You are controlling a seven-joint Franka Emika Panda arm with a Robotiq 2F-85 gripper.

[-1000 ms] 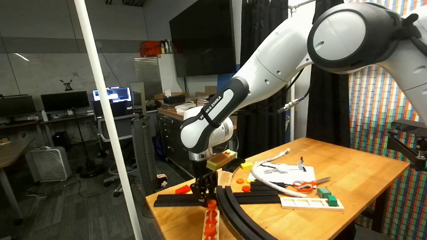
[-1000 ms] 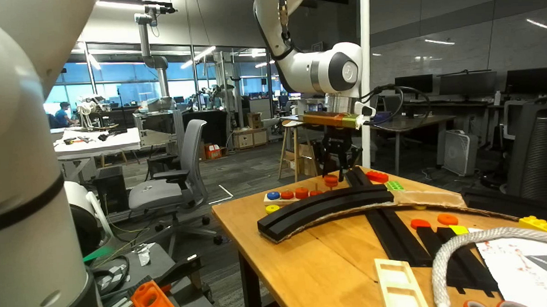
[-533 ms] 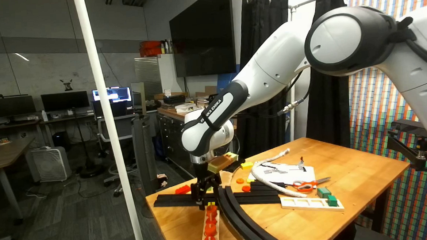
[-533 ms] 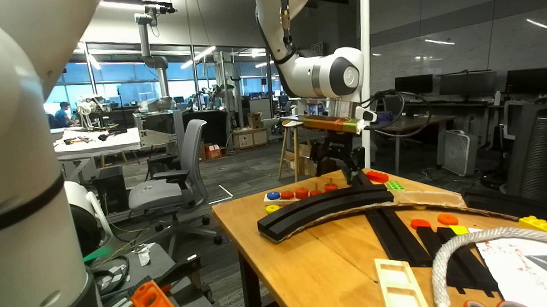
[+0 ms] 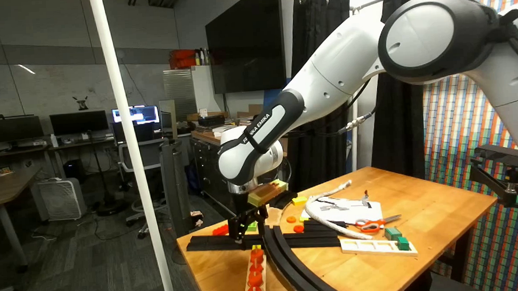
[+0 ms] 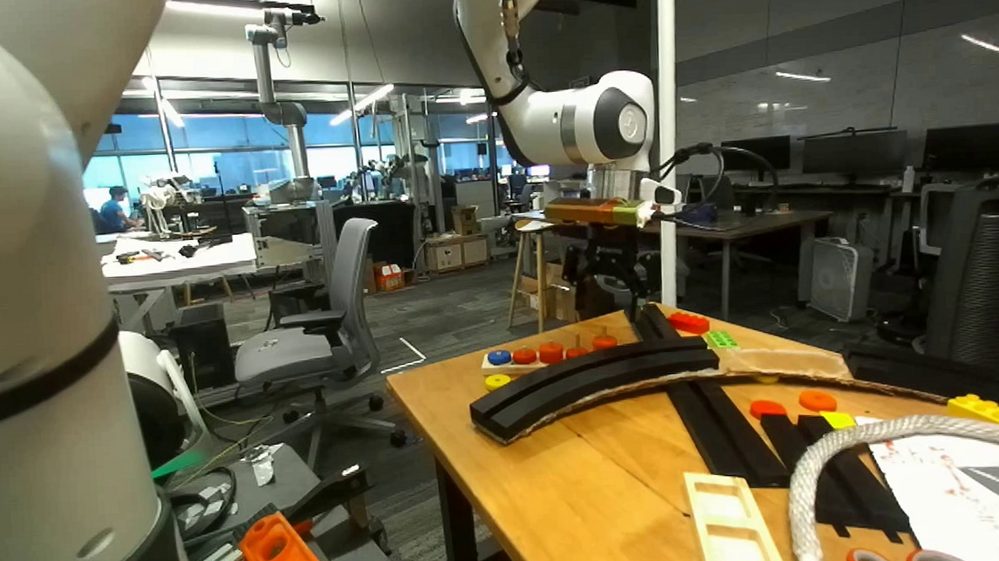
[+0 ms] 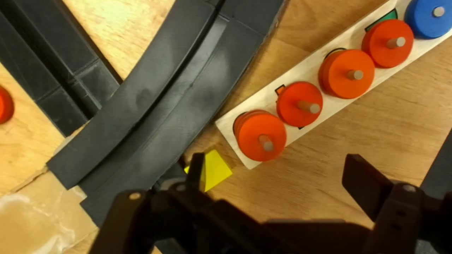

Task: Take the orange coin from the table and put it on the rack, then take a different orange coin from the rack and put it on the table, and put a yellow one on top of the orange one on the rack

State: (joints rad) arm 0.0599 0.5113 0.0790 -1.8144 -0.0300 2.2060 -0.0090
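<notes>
Orange coin (image 7: 255, 135) near spread, downturned gripper (image 7: 274, 172)

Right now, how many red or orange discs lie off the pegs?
2 visible on the table: a red disc by a black strip and, near that disc, an orange disc. Others may be hidden.

In an exterior view you have a grey wall (image 5: 60, 85), dark monitors (image 5: 78, 122) on desks (image 5: 73, 145) in front of it, and a white box fan (image 5: 62, 198) on the grey carpet (image 5: 92, 269). Farther along you see a large black screen (image 5: 247, 42), then black curtains (image 5: 310, 23) and a multicoloured patterned panel (image 5: 452, 144). In an exterior view you also face bluish windows (image 6: 330, 157), bright strip lights (image 6: 363, 104), a grey office chair (image 6: 352, 287) and stacked cardboard boxes (image 6: 446, 254).
</notes>
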